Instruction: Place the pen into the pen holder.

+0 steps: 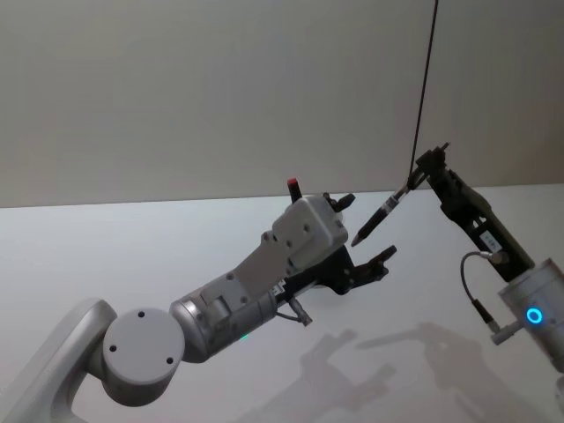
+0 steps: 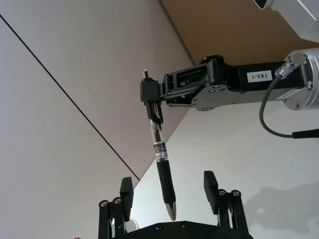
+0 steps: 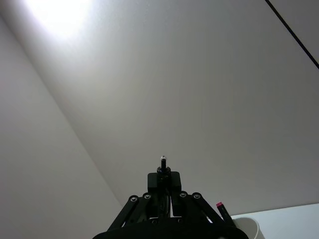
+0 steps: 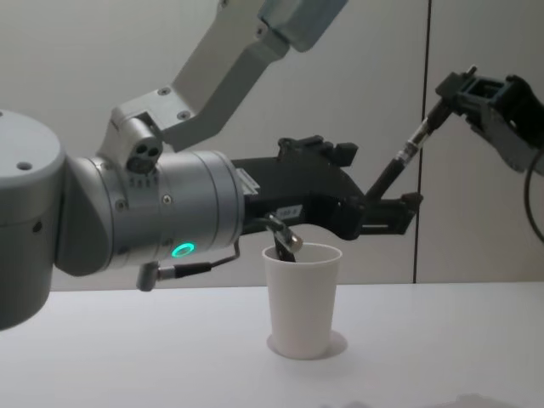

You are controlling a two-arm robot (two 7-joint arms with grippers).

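Observation:
My right gripper (image 1: 426,167) (image 2: 150,93) (image 4: 459,89) is shut on the top end of a black and clear pen (image 1: 381,214) (image 2: 160,154) (image 4: 406,155). The pen hangs slanted in the air, tip down. Its tip sits between the spread fingers of my open left gripper (image 1: 368,227) (image 2: 167,185) (image 4: 379,177), which touch nothing. The pen holder, a white paper cup (image 4: 302,297) (image 3: 251,226), stands on the table below my left gripper, lower than the pen tip. In the right wrist view the gripper (image 3: 162,181) shows the pen's button end (image 3: 162,160) sticking out.
A red-topped stick (image 3: 219,205) (image 1: 293,185) stands in the cup. A thin black cord (image 1: 425,79) hangs down the wall behind. The white table (image 4: 127,365) spreads open on both sides of the cup.

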